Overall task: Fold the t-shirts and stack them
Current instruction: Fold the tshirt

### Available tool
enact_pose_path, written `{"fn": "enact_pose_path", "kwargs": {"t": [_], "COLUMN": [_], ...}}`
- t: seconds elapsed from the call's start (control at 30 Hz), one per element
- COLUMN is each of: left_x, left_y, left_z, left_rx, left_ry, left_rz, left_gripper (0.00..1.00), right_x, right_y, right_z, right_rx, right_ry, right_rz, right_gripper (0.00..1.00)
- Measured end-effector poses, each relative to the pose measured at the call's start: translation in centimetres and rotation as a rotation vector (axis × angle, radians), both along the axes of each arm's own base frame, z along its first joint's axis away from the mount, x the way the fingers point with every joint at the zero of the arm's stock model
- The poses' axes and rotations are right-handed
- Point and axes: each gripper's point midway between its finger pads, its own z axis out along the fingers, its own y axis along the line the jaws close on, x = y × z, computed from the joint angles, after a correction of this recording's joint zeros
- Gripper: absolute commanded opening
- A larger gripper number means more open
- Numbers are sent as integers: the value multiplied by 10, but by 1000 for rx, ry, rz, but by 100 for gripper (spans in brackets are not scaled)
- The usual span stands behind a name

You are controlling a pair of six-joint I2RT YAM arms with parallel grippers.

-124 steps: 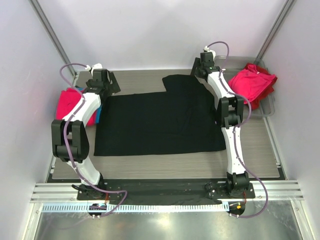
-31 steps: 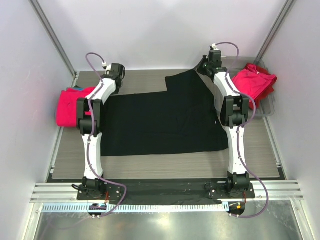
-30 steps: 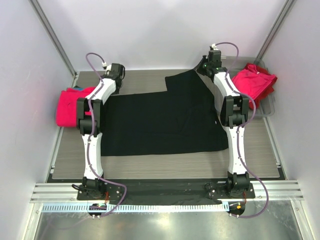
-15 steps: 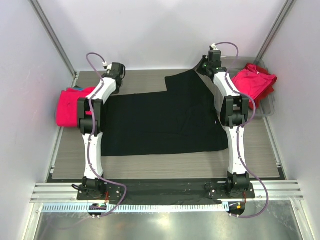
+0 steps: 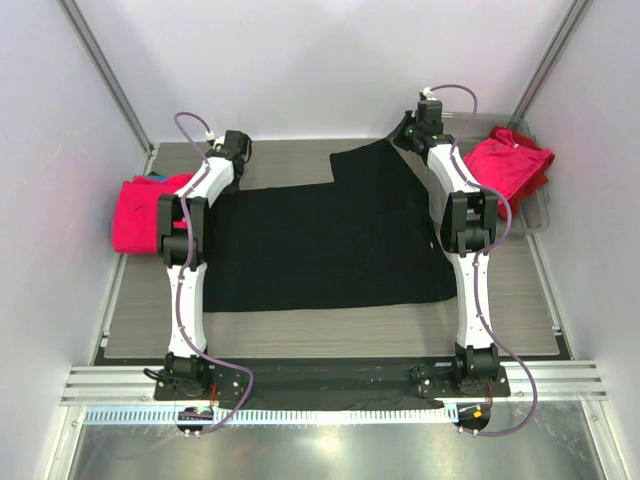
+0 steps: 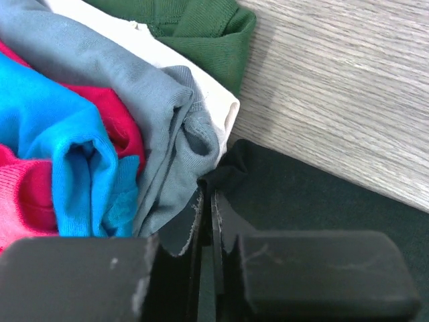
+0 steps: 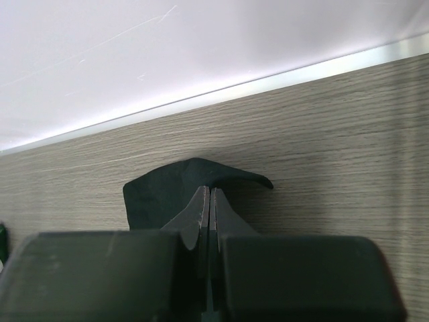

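Observation:
A large black t-shirt lies spread flat across the table. My left gripper is at its back left corner. In the left wrist view the left gripper is shut on a fold of the black cloth. At the back, my right gripper holds the shirt's far corner. In the right wrist view the right gripper is shut on a raised peak of black cloth. A pink t-shirt lies at the left edge. More pink and red t-shirts lie at the right.
Close beside the left gripper is a pile of folded shirts: blue, grey, white and green. A clear tray holds the right pile. The back wall rises just beyond the right gripper.
The left gripper's jaws have closed on the black shirt's corner, and the gripper has moved down. The right gripper has closed and risen slightly.

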Motion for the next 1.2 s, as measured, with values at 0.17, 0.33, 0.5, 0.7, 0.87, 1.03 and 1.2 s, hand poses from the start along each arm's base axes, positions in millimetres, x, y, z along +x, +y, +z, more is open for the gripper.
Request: {"fn": "enact_pose_path", "kwargs": {"t": [0.17,0.33,0.5,0.7,0.87,1.03,1.2], "left_x": [0,-1,-1,-3,-13,-25,-37], "left_y": [0,-2,-4,-4,-2,3,8], "left_z": [0,6,25,39,35,33,29], "left_rx": [-3,-17,-35,-47,-48,-54,-105], "left_ry": [-3,-19,-64,-104,-96,-91,-106], "left_rz": [2,-2,-4,5,11,18,16], "left_gripper": [3,0,0,0,0,0,0], "right_x": [0,0,1,0,-3,-14,-29], "right_y": [0,0,-4,-7,-9,-11,-11], "right_z": [0,0,0,-5,-10,-8,12], "right_rx": [1,6,16,23,27,27,25], "right_ry": [0,2,6,19,35,54,50], "right_rz": [-1,-4,-16,-26,-30,-22,0], "right_gripper": [1,1,1,1,1,1,1]}}
